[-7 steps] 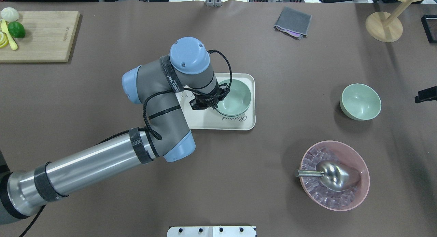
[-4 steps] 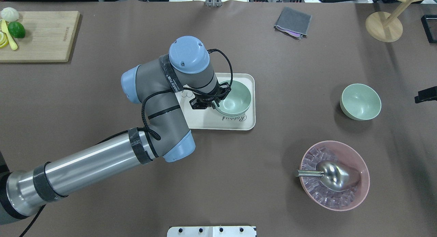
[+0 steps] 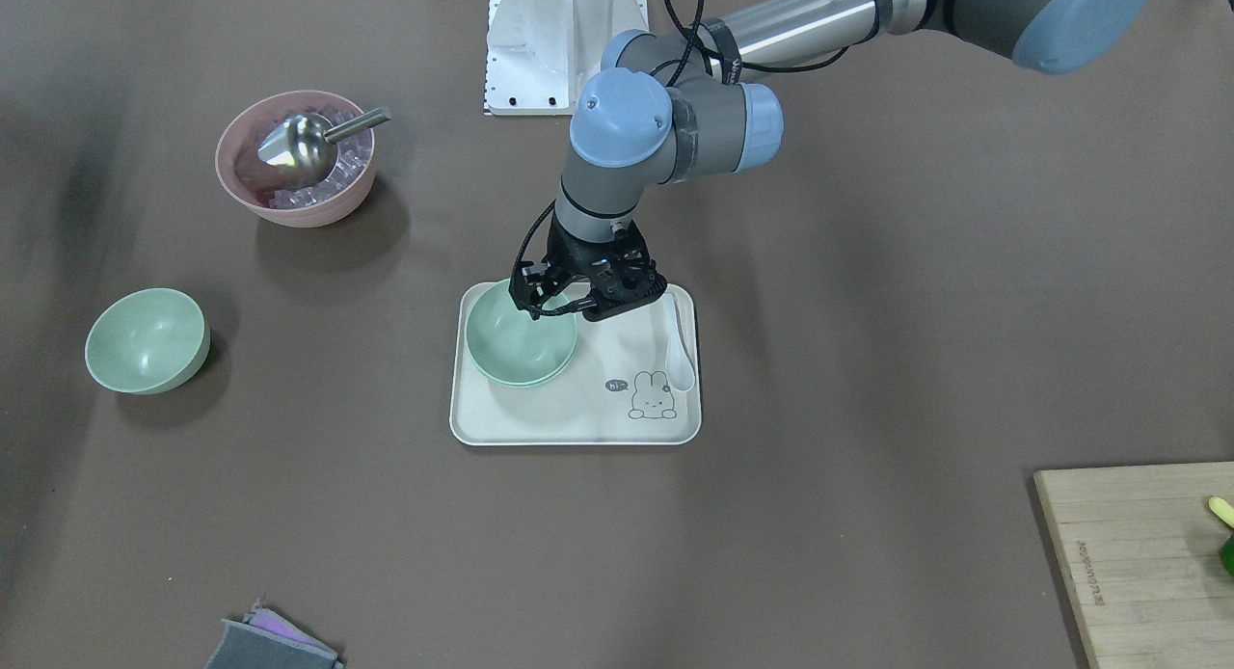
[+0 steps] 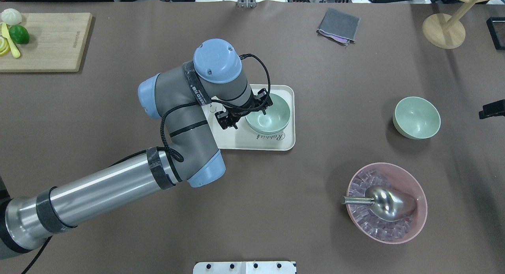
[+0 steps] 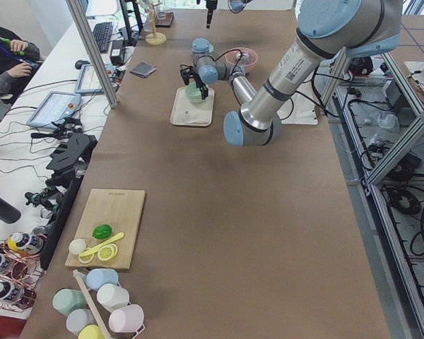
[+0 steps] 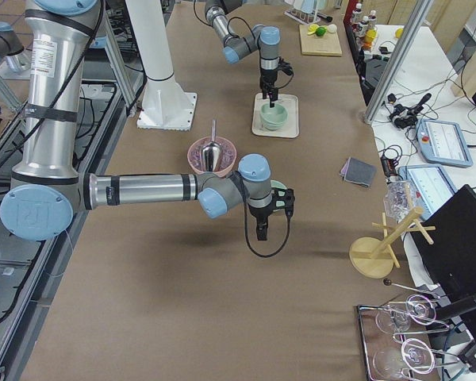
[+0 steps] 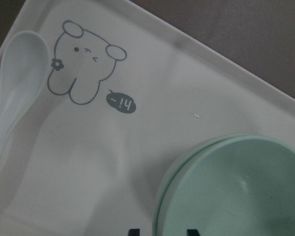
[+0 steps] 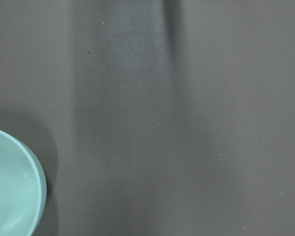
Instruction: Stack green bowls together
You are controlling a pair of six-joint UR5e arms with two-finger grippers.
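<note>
Green bowls (image 4: 272,117) sit nested as a pair on the white tray (image 4: 276,144), with the left gripper (image 4: 245,115) above their rim, its jaws spread, while a third bowl (image 4: 416,117) stands alone well to the right near the right gripper (image 6: 261,231), whose jaws are fully open.

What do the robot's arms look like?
The left arm and right arm are shiny silver tubes with grey joints and light-blue round caps. Black tape bands and a looping black cable wrap the left one. The left gripper is black.
</note>
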